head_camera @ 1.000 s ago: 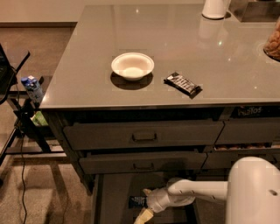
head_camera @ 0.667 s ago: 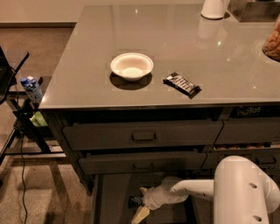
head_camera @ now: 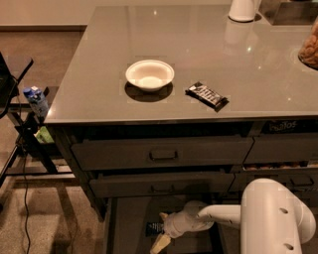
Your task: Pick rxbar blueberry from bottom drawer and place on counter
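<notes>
The bottom drawer (head_camera: 131, 223) is pulled open below the two handled drawers. A small dark blue-black rxbar blueberry (head_camera: 154, 228) lies flat on its floor. My gripper (head_camera: 162, 232) reaches into the drawer from the right, its pale fingertips (head_camera: 159, 243) right beside and partly over the bar. The white arm and its big rounded link fill the lower right. The glossy grey counter (head_camera: 248, 64) spreads above.
On the counter sit a white bowl (head_camera: 149, 75), a longer black bar with white lettering (head_camera: 206, 95), a white jug base (head_camera: 243, 10) and a jar (head_camera: 310, 47) at the right edge. A stand with a small carton (head_camera: 36, 101) is at the left.
The arm's rounded link has moved left and up, filling more of the lower right. The gripper has shifted slightly left over the bar in the drawer.
</notes>
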Tool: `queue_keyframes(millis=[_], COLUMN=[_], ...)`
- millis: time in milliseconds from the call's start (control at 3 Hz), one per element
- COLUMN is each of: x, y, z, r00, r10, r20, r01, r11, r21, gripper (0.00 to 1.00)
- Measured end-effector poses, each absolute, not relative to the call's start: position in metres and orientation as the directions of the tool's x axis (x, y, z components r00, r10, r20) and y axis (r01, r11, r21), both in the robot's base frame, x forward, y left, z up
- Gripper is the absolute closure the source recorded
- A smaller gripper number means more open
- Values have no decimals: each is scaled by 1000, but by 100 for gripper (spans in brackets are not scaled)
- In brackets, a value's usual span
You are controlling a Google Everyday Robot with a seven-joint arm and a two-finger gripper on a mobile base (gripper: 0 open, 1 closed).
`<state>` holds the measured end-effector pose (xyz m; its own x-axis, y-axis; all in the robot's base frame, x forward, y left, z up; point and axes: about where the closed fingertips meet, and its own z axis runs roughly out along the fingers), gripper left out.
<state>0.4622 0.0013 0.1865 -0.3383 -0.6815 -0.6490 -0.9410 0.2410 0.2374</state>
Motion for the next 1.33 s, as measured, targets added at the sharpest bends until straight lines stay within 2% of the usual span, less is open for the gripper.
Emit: queue_keyframes(millis=[1333], x=[486], y=[-12], z=[148], r00=[-267], r10=[-673], r20=[-689], r01=[-963], r11=[205], r21=[173], gripper=[0])
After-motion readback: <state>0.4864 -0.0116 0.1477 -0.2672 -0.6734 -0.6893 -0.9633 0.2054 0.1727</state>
